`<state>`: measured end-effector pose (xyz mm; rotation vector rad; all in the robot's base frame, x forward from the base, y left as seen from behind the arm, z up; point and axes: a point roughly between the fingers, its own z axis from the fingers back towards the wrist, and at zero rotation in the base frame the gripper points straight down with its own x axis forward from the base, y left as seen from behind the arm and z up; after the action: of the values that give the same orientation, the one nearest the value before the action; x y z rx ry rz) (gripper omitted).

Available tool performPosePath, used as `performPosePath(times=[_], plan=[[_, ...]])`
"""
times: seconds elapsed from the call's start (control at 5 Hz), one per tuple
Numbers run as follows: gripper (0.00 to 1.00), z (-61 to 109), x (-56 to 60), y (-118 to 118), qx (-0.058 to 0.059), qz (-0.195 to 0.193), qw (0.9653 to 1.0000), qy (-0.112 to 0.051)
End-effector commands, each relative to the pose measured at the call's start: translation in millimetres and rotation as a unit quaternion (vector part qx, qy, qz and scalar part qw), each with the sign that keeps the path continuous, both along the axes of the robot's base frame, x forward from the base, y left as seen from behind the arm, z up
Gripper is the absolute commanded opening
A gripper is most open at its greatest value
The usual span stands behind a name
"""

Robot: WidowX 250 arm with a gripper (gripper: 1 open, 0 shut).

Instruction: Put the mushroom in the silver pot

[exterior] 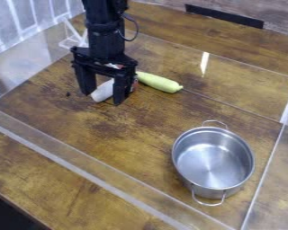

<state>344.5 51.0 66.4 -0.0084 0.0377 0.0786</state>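
There is one mushroom, one pot with two loop handles, one long vegetable and one gripper. The mushroom is on the table, near the vegetable and well apart from the pot. Its white stem points toward the camera and a little to the left; the cap is toward the far right, partly hidden behind the gripper. So its long axis lies slantwise. The gripper is wide open, its fingers around the mushroom's place; whether they touch it, I cannot tell. Between mushroom and pot there is bare wood. The pot is near the table's right edge strip.
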Motion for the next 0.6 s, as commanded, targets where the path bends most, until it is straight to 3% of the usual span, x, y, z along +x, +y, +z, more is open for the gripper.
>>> performPosePath(times=[0.0,0.4], plan=[[1.00,15.3,7.2,12,0.003,0.006,0.9995,-0.029],[1.00,-15.1,22.2,30,-0.011,-0.002,0.9995,-0.030]])
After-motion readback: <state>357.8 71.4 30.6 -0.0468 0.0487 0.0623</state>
